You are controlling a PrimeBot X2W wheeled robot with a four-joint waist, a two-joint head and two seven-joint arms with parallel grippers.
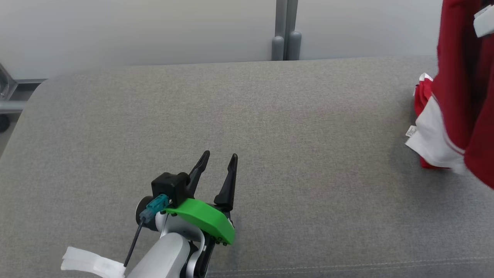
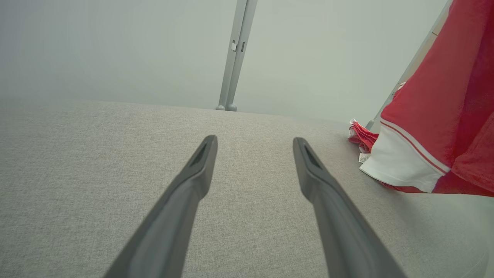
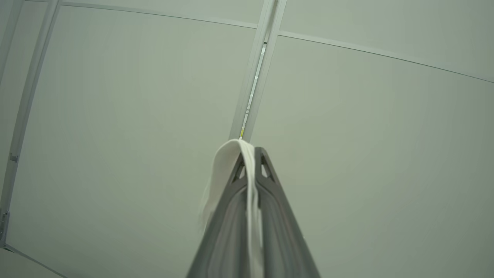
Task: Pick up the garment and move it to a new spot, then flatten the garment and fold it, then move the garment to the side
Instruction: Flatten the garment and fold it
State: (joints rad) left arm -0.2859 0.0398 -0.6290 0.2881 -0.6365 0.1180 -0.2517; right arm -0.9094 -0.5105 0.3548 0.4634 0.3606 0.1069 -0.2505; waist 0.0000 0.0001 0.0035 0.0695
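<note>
The grey bench (image 1: 270, 135) lies bare across the centre and left of the head view, so there is wide room to pass there. The left gripper (image 1: 220, 155) stands at lower centre-left, jaws apart with nothing between them and open fabric ahead. The right edge is blocked: the red and white garment (image 1: 459, 96) hangs from the upper right corner, its lower folds resting on the bench. Along the top, a pale wall closes off the far side, with a grey post (image 1: 285, 38) at top centre just behind the bench's rear edge.
</note>
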